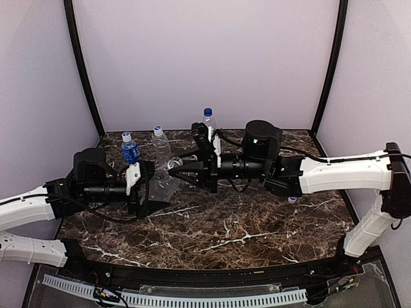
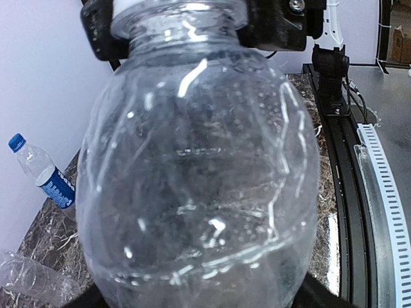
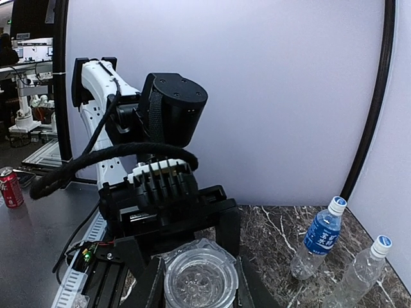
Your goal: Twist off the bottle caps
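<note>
An unlabelled clear bottle (image 1: 165, 182) is held off the table in my right gripper. My left gripper (image 1: 154, 187) is opening around its body, which fills the left wrist view (image 2: 199, 179). My right gripper (image 1: 172, 165) is shut around its neck end (image 3: 200, 277); that round end looks clear, and no opaque cap shows on it. A white band (image 2: 128, 6) sits at the neck top. A blue-labelled bottle with a dark blue cap (image 1: 130, 151), a clear bottle (image 1: 160, 145) and another capped bottle (image 1: 209, 122) stand at the back.
A small white round thing (image 1: 292, 199), like a loose cap, lies on the marble table (image 1: 225, 237) by the right arm. The back wall is close behind the bottles. The two standing bottles also show in the right wrist view (image 3: 321, 239) (image 3: 361, 273). A red can (image 3: 11, 187) stands off the table.
</note>
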`<state>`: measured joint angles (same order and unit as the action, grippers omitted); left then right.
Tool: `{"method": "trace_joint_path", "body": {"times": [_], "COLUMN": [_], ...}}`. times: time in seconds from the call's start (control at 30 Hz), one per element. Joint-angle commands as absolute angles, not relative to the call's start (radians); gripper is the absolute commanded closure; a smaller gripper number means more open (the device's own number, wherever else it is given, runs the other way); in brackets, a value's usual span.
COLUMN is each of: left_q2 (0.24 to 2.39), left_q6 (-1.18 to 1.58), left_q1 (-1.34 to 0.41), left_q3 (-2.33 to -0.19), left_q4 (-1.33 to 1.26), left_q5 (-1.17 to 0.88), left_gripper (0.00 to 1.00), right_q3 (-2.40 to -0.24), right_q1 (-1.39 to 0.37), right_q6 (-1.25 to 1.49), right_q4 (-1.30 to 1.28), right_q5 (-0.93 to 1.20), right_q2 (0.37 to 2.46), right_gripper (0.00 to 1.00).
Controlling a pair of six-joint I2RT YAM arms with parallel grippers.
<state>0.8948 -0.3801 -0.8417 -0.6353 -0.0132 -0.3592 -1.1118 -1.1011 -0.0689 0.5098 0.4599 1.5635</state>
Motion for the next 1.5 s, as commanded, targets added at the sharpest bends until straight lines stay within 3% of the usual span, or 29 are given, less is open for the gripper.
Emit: {"method": "trace_joint_path", "body": {"times": [0.0, 0.37, 0.5, 0.57, 0.73, 0.83, 0.97, 1.47], "left_q2": [0.872, 0.839, 0.828, 0.827, 0.827, 0.825, 0.823, 0.813], "left_q6": [-0.386, -0.382, -0.380, -0.380, -0.387, -0.388, -0.387, -0.391], "left_q1": [-0.839, -0.826, -0.818, -0.813, -0.804, -0.802, -0.797, -0.792], "left_q3": [-0.627, -0.594, -0.584, -0.583, -0.581, -0.579, -0.578, -0.567], "left_q4": [-0.039, -0.038, -0.036, -0.034, -0.030, -0.031, -0.030, -0.034], "left_q5": [-0.332, -0.266, -0.283, -0.293, -0.296, -0.299, -0.296, -0.272], "left_gripper": [0.03, 0.01, 0.01, 0.01, 0.01, 0.01, 0.01, 0.01], "right_q3": [-1.169, -1.363, -1.366, -1.384, -1.312, -1.162, -1.132, -0.962], "right_q1": [-1.075, -0.846, -0.678, -0.581, -0.444, -0.427, -0.373, -0.341], "right_q6": [-0.045, -0.203, -0.203, -0.121, 0.055, 0.055, 0.133, 0.095], "right_q4": [0.407, -0.473, -0.648, -0.681, -0.489, -0.235, -0.203, 0.020], "right_q5": [0.434, 0.503, 0.408, 0.220, -0.126, -0.213, -0.320, -0.275], "right_q2": [1.526, 1.441, 1.409, 1.411, 1.367, 1.310, 1.346, 1.424], "right_gripper": [0.92, 1.00, 1.00, 1.00, 1.00, 1.00, 1.00, 1.00]}}
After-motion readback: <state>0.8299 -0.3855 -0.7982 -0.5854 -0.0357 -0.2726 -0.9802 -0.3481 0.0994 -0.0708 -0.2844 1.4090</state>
